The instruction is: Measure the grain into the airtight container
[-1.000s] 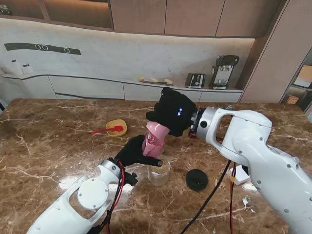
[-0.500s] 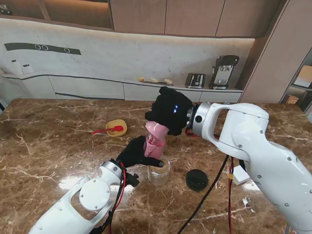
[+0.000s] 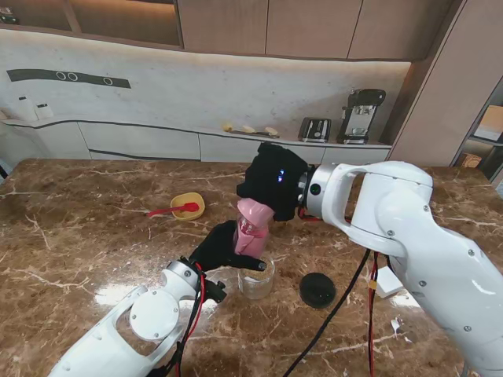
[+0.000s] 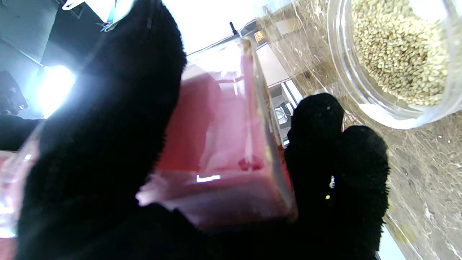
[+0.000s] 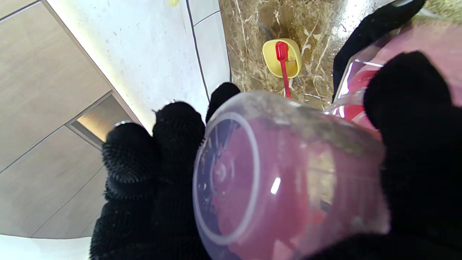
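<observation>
Overhead, both our hands, left hand (image 3: 222, 245) and right hand (image 3: 271, 181), grip the pink cup (image 3: 251, 228) above the jar (image 3: 257, 279); the left wrist view shows grain (image 4: 397, 54) inside.

Brown marble table (image 3: 71, 236) w/ white veins fills the foreground. Behind it a long white counter (image 3: 157, 140) w/ drawer fronts runs along a pale stone wall (image 3: 196, 78). Wood cabinets (image 3: 267, 27) above, lit strip under them throwing warm light down the wall. On the counter: toaster (image 3: 314, 129), dark coffee machine (image 3: 360, 115), a few small pale items (image 3: 250, 129), too small to tell. Dark panel (image 3: 67, 77) w/ round marks on wall at left. Wood panel (image 3: 440, 86) & shelf (image 3: 489, 126) at right.
</observation>
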Controlling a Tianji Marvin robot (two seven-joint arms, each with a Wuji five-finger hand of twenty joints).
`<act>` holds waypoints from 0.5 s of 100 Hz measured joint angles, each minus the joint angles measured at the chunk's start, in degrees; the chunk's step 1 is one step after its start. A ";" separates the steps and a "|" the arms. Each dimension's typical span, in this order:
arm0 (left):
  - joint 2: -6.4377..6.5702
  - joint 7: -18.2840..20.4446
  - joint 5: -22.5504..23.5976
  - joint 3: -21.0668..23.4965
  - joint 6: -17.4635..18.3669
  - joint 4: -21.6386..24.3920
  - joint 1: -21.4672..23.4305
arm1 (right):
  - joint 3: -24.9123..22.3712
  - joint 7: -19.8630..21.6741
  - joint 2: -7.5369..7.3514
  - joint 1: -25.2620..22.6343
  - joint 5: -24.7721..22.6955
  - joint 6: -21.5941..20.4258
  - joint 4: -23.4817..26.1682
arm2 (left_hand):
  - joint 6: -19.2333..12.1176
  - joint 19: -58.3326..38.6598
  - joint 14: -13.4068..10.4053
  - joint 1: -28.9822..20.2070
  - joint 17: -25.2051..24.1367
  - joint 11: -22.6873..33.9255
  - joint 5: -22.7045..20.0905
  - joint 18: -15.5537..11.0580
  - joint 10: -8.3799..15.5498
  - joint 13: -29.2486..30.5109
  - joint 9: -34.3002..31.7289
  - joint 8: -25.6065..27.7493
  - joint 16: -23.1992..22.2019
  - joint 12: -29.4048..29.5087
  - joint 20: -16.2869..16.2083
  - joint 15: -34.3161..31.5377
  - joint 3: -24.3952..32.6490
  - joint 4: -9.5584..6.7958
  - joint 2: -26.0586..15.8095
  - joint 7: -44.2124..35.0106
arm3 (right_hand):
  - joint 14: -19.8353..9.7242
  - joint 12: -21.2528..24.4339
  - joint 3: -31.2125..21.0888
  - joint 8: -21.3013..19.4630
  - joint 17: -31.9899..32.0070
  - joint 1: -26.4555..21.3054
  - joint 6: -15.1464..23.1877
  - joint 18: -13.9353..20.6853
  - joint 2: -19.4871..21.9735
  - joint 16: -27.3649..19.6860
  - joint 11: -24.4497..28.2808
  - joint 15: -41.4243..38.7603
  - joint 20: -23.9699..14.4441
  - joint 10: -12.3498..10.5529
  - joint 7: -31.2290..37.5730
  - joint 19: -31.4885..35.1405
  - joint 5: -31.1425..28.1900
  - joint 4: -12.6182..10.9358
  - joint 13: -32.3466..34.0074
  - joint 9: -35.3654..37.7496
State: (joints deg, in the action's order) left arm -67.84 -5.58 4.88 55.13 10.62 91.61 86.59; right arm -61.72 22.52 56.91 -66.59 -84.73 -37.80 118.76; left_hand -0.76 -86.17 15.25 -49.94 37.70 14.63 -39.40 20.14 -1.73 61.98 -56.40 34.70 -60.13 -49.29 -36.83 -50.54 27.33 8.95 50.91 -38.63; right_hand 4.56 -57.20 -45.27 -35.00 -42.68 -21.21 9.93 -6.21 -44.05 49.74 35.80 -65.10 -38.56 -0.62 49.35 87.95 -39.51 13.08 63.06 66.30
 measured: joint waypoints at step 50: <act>-0.08 -0.01 -0.16 -0.44 0.21 -0.75 -0.30 | 1.54 5.12 0.00 1.64 3.75 -0.06 0.12 | 0.00 0.00 0.05 0.00 0.00 0.00 0.00 0.00 0.00 0.00 0.00 -0.02 0.00 0.00 0.00 0.00 0.00 0.00 0.00 -0.02 | 0.00 -3.41 0.00 0.79 0.37 0.63 0.00 0.00 0.00 2.03 0.02 -3.00 -2.91 -0.06 0.05 1.54 -0.61 0.00 0.00 1.26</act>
State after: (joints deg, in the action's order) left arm -67.93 -5.60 4.72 54.68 10.83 90.86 86.29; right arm -60.18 27.64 56.91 -64.95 -80.98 -37.86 118.88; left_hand -0.76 -86.17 15.30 -49.94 37.70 14.63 -39.40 20.14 -1.73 61.98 -56.40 34.68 -60.13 -49.29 -36.83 -50.54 27.33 8.95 50.91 -38.65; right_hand 4.56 -60.61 -45.27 -34.21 -42.31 -20.58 9.93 -6.20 -44.05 51.76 35.82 -68.11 -41.47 -0.68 49.40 89.49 -40.13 13.08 63.06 67.56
